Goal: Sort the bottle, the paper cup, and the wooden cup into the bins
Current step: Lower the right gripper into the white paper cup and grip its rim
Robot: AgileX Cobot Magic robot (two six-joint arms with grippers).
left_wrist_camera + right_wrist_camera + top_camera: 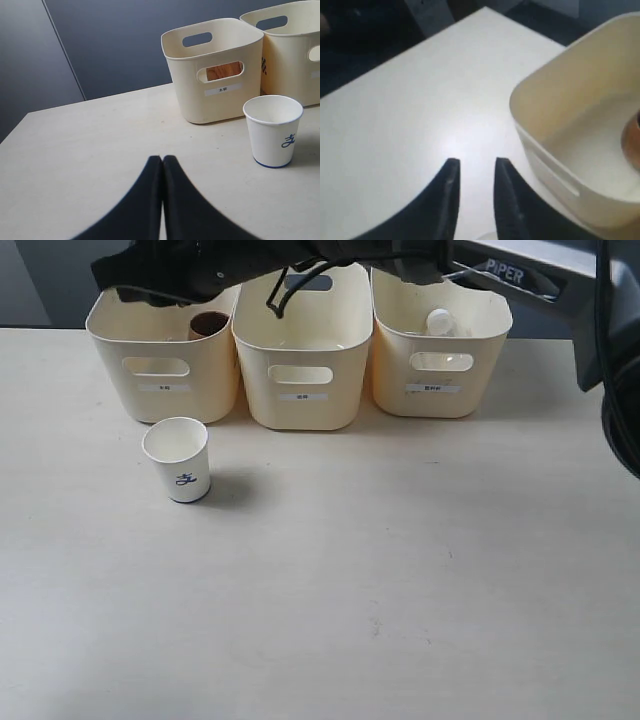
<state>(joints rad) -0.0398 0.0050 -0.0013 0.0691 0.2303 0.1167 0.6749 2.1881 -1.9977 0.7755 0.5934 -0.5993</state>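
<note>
My right pincer (474,172) stood slightly open and empty over the upper left bin (165,365), because the wooden cup (208,324) already stood inside it, while the paper cup (178,459) waited below.

Robotics lab test station: bare pale worktop (400,590), dark partition wall (115,45), labelled sorting bins (302,350), "PiPER"-branded robot arm (520,275).

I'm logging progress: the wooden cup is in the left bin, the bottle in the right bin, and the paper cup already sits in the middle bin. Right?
Not quite. The paper cup is not in the middle bin; it stands upright on the table in front of the left bin, as the exterior view shows. The wooden cup and bottle are as you said.
</note>
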